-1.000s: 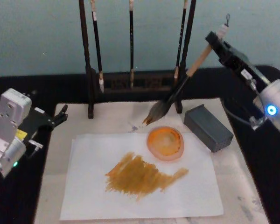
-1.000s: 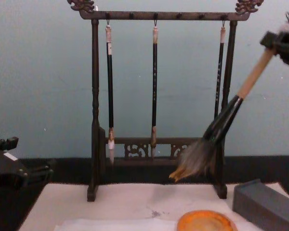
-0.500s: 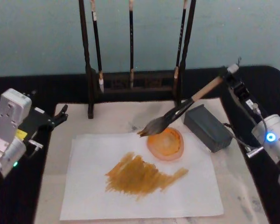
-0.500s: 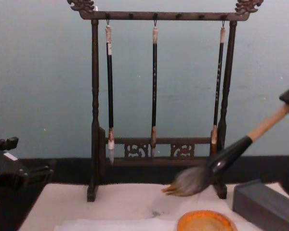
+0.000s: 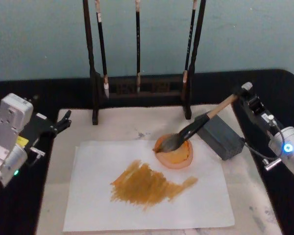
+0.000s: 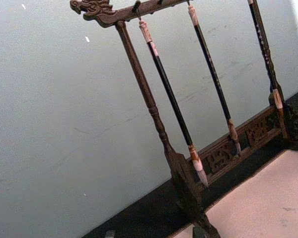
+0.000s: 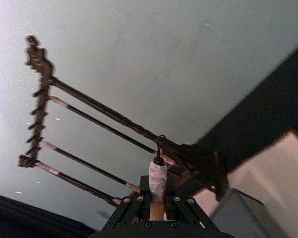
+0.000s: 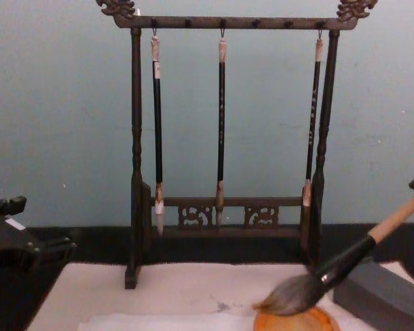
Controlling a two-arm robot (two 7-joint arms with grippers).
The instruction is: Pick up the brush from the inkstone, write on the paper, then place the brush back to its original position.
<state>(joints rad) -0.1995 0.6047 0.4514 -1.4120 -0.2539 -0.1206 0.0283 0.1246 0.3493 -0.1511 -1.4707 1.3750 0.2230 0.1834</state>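
Here the right gripper [image 5: 245, 95], pinched on the brush [image 5: 201, 125] near its white cap, slants it across the grey block [image 5: 221, 136], with the bristles on the orange dish [image 5: 180, 154] at the paper's [image 5: 152, 205] far edge. The left gripper [image 5: 62, 120] sits parked at the mat's [image 5: 122, 125] left edge, well apart.

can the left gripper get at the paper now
Probably yes: the left gripper sits by the mat's left edge, nothing between it and the paper; the right gripper holds the brush over the dish.

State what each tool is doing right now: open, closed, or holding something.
Left tool: parked at the left, open.
Right tool: closed, holding the brush.
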